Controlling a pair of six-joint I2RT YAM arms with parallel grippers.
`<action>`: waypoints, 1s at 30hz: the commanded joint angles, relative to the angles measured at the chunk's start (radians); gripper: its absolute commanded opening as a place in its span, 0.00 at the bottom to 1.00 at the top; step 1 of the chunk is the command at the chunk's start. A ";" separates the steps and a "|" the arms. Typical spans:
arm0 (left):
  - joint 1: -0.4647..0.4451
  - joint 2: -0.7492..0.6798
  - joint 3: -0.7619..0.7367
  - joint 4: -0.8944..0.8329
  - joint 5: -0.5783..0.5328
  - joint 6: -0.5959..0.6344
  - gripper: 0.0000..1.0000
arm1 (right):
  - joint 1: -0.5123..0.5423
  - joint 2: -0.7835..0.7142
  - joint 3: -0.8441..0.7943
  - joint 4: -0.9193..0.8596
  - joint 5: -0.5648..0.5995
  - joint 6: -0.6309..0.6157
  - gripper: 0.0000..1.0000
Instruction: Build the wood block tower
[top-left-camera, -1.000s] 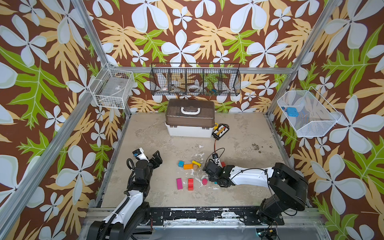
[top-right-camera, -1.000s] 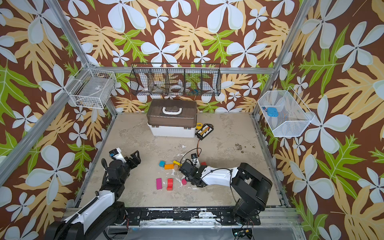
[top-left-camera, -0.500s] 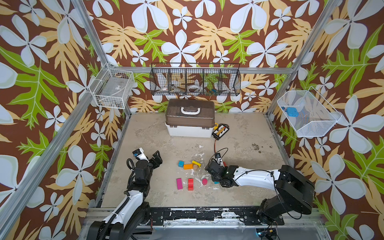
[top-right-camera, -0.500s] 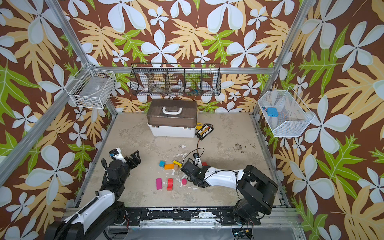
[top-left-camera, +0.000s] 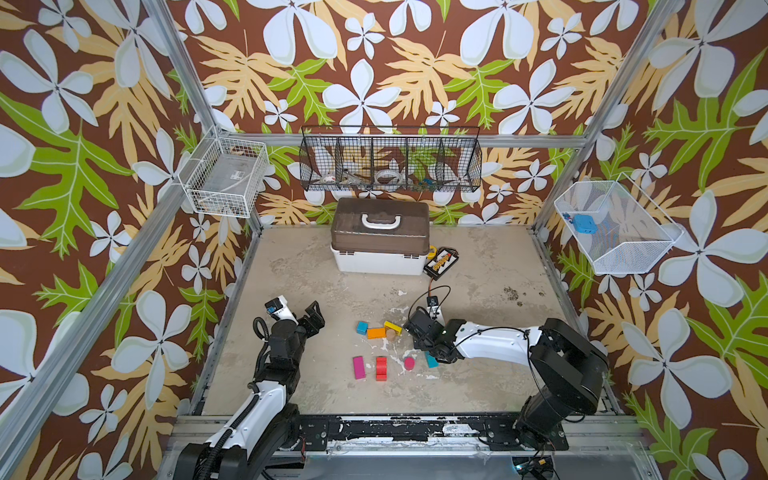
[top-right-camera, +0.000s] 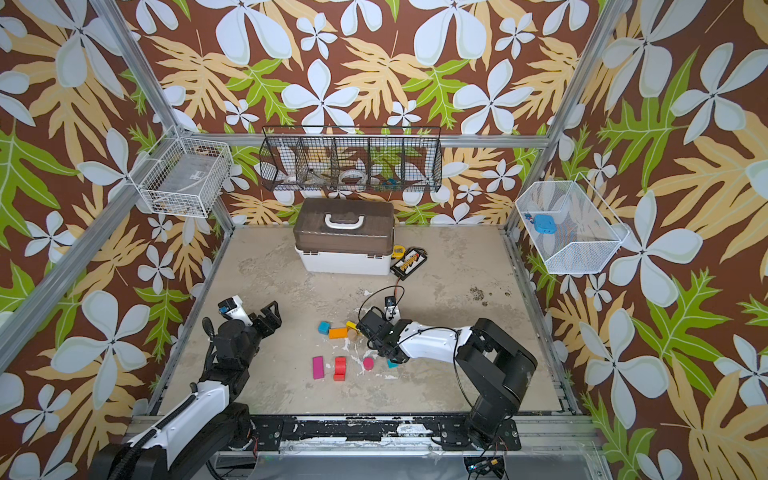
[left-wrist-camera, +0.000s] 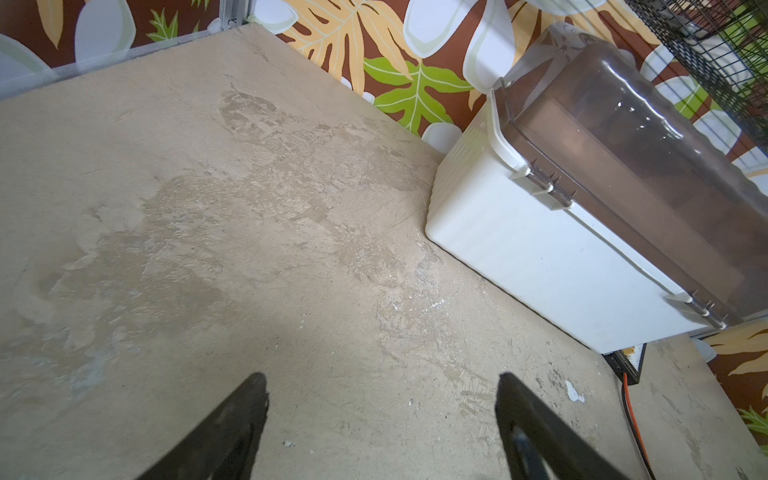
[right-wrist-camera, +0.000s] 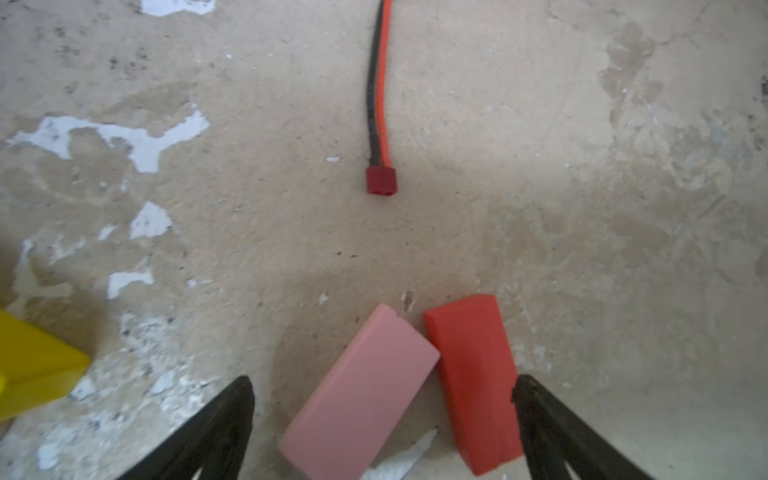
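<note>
The wood blocks lie loose on the floor, and no tower shows in any view. A teal cube (top-left-camera: 362, 327), an orange bar (top-left-camera: 376, 333), a yellow bar (top-left-camera: 392, 327) and a tan cylinder (top-left-camera: 391, 335) sit together. Nearer the front lie a magenta bar (top-left-camera: 358, 367), a red block (top-left-camera: 381, 368), a magenta cylinder (top-left-camera: 409, 363) and a teal block (top-left-camera: 431, 360). My right gripper (top-left-camera: 417, 329) (right-wrist-camera: 382, 384) is low and open beside the yellow bar (right-wrist-camera: 33, 365). A pink bar (right-wrist-camera: 361, 395) and a red bar (right-wrist-camera: 473, 382) lie between its fingers. My left gripper (top-left-camera: 309, 320) (left-wrist-camera: 380, 378) is open and empty, off to the left.
A white box with a brown lid (top-left-camera: 380, 239) (left-wrist-camera: 561, 249) stands at the back. A black and yellow pack (top-left-camera: 441, 262) lies beside it. Its red and black wire ends in a red plug (right-wrist-camera: 381, 181) just ahead of my right gripper. Wire baskets (top-left-camera: 390, 164) hang on the walls.
The right arm's elbow has shifted slightly to the left while its gripper stays low by the blocks. The left arm has not moved.
</note>
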 joint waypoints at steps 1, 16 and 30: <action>-0.001 -0.001 -0.001 0.027 -0.004 -0.004 0.87 | -0.006 -0.016 -0.022 -0.014 0.014 0.006 0.98; -0.001 0.005 0.001 0.027 -0.004 -0.004 0.87 | -0.037 -0.129 -0.159 0.099 -0.083 -0.038 0.89; -0.002 0.006 0.002 0.027 -0.003 -0.003 0.87 | -0.088 -0.126 -0.175 0.128 -0.114 -0.069 0.80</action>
